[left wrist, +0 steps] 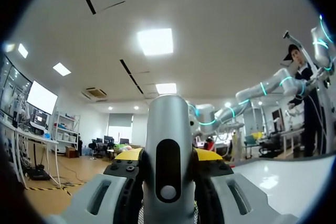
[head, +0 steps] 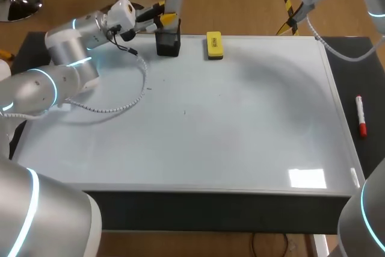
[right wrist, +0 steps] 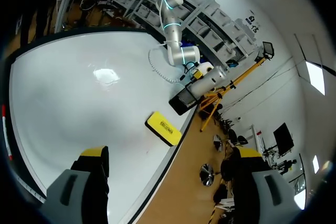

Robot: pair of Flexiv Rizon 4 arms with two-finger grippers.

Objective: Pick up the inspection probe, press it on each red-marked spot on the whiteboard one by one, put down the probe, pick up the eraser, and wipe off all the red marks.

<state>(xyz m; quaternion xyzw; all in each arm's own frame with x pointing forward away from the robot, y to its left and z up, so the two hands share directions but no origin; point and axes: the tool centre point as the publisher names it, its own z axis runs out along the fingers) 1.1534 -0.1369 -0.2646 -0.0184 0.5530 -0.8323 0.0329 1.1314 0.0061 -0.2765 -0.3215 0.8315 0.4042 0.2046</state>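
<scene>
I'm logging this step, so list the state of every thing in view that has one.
left tool: shut on the inspection probe.
right tool: open, empty.
inspection probe: upright, gripped, at the black holder.
black holder: upright by the whiteboard's far edge.
eraser: lying flat on the whiteboard, untouched.
whiteboard: a few faint red marks visible.
red marker: lying flat beside the whiteboard.

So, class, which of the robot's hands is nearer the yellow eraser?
Left. The left hand holds the probe at the black holder, just beside the eraser; the right hand hangs open, raised, farther off.
</scene>
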